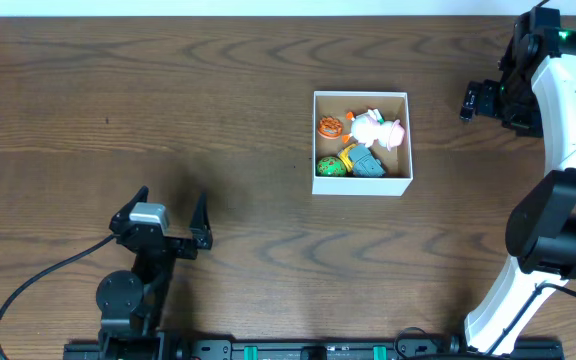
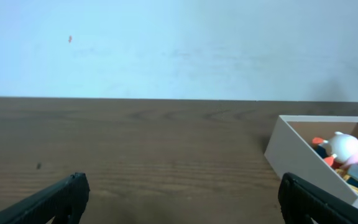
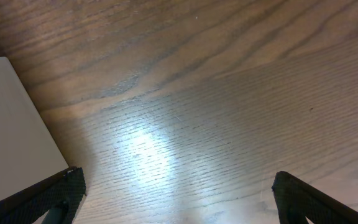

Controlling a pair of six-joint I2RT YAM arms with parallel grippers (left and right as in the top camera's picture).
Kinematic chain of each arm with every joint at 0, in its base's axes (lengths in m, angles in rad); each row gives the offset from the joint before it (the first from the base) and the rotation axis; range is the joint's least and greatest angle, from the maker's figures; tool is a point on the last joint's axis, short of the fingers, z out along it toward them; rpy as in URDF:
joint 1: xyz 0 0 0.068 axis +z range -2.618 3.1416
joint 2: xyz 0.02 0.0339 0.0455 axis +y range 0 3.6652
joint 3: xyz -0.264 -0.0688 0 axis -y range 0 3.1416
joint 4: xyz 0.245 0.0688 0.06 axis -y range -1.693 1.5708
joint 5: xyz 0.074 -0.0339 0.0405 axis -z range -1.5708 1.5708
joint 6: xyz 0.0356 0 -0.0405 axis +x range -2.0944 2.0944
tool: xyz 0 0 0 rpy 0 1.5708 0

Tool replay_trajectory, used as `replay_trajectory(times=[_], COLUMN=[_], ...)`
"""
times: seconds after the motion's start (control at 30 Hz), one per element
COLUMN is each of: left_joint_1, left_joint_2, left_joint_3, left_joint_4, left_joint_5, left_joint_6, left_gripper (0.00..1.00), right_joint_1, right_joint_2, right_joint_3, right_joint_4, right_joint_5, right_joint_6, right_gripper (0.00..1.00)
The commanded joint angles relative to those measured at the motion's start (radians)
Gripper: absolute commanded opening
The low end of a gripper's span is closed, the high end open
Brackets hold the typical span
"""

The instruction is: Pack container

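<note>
My left arm [image 1: 128, 295] is black all over, with a silver-grey block [image 1: 149, 213] at the wrist and two black, tapered fingers [image 1: 201, 215]. A thin black cable [image 1: 53, 265] trails from it. My right arm [image 1: 566, 110] has smooth white shells between rounded black joints [image 1: 558, 230], and a small green light [image 1: 565, 37] glows near its top. My right gripper [image 1: 473, 101] is black. Seen close, its fingers [image 3: 48, 198] are matt black with blunt edges. A black rail [image 1: 298, 351] with green marks runs along my base.
</note>
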Motion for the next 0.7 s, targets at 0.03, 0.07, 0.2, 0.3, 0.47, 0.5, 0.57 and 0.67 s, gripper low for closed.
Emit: replay_trajectory(times=[0.03,0.07,0.2,0.3,0.47,0.5,0.57,0.67], left_joint_1=[0.005,0.005,0.005,0.005,0.005,0.005,0.005,0.005], left_joint_2=[-0.06,-0.077,-0.121,-0.132,-0.174,-0.173,-0.172,-0.172], left_joint_3=[-0.014,-0.014,-0.014,-0.014,-0.036,-0.044,-0.055,-0.069], left_joint_4=[0.009,0.009,0.008,0.008,0.009,0.017,0.016,0.017], left_joint_5=[0.023,0.023,0.023,0.022,0.022,0.022,0.022,0.022], left_joint_6=[0.032,0.032,0.032,0.032,0.04,0.04,0.039,0.039], left_gripper=[0.98,0.98,0.98,0.98,0.98,0.98,0.98,0.98], right_joint_1=[-0.005,-0.005,-0.005,-0.005,-0.006,-0.006,-0.005,-0.005], right_joint_2=[-0.01,-0.01,-0.01,-0.01,-0.01,-0.01,-0.01,-0.01], right_joint_3=[-0.001,-0.001,-0.001,-0.001,-0.001,-0.001,-0.001,-0.001], right_joint_4=[0.0,0.0,0.0,0.0,0.0,0.0,0.0,0.0], right_joint_5=[0.004,0.003,0.004,0.004,0.004,0.004,0.004,0.004], right_joint_6=[0.011,0.011,0.011,0.011,0.011,0.011,0.011,0.011], right_gripper=[0.99,0.99,0.99,0.99,0.99,0.99,0.99,0.99])
